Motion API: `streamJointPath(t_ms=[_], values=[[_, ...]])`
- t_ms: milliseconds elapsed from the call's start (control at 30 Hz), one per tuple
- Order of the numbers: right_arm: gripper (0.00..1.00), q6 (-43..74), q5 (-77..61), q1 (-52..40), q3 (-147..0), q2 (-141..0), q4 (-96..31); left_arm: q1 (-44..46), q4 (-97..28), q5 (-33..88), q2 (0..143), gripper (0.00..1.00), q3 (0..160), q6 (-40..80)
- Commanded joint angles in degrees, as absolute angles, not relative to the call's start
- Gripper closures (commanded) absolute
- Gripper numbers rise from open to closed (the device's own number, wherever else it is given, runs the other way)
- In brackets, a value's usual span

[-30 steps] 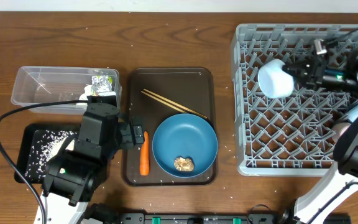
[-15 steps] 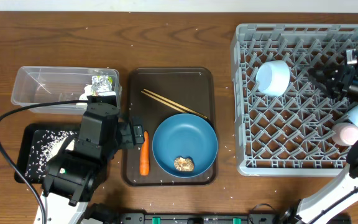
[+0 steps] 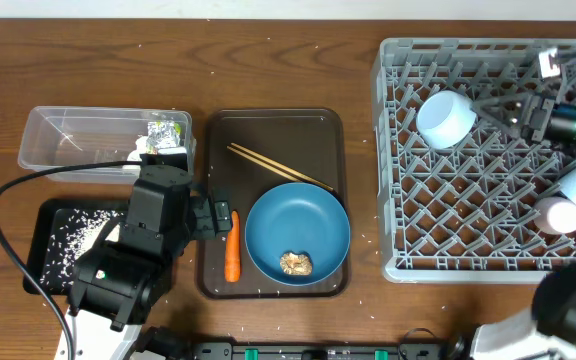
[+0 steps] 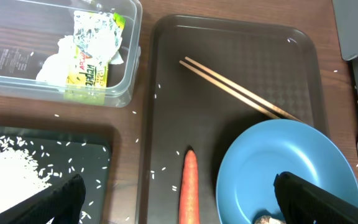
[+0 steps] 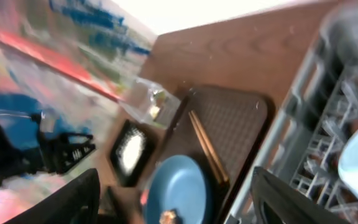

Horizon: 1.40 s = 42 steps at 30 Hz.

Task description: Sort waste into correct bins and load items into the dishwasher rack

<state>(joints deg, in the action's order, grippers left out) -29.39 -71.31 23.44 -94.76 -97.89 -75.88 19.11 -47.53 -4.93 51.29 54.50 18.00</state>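
My left gripper (image 4: pixel 188 202) is open, high over the orange carrot (image 4: pixel 189 186) on the brown serving tray. The dark blue plate (image 3: pixel 298 235) beside it holds the brown lump (image 3: pixel 296 263). The wrapper (image 3: pixel 166 135) lies in the clear tub (image 3: pixel 68 140). Rice (image 3: pixel 78 235) lies in the black tray (image 3: pixel 53 270). My right gripper (image 3: pixel 528 115) is open and empty over the grey rack (image 3: pixel 468 250). The light blue cup (image 3: pixel 444 118) lies in the rack's upper left. A white-pink cup (image 3: pixel 560 214) sits at its right side. The white bowl is out of view.
Wooden chopsticks (image 3: pixel 278 167) lie on the brown serving tray (image 3: pixel 273 130) above the plate. Loose rice grains are scattered on the wooden table. A black cable (image 3: pixel 8 200) loops left of the left arm. The right arm covers the rack's right edge.
My right gripper has let go of the light blue cup, which now lies in the rack, and has drawn back to the right. The left arm has not moved.
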Motion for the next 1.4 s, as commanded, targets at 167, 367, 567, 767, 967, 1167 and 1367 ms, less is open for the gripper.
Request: streamJointPath(t_ms=[167,367,567,767,967,1167,1367], values=[[0.20,5.6,-21.8,9.0,-95.3,-78.1,-61.1,18.8,-47.5,-5.6,51.3,0.02,55.0,17.7],[0.24,6.7,-16.3,-8.3,-95.2,-74.7,-60.6,18.8,-47.3,-5.6,51.3,0.02,55.0,17.8],[0.22,10.7,-11.8,-15.3,-95.1,-79.5,-64.2,18.8,-47.3,-3.9,51.3,0.02,55.0,20.8],[0.23,11.8,-11.8,-15.2,-95.1,-82.6,-65.6,19.1,-47.9,5.8,53.9,0.02,53.8,21.1],[0.22,11.7,-11.8,-14.7,-95.1,-82.7,-65.7,20.4,-47.0,10.0,63.6,0.02,49.6,21.1],[0.20,11.7,-10.4,-14.6,-95.1,-82.7,-67.2,20.7,-44.5,11.4,76.4,0.03,49.3,20.1],[0.19,11.7,-9.4,-14.6,-95.1,-82.7,-68.3,21.8,-39.4,11.0,85.4,0.24,49.3,15.9]])
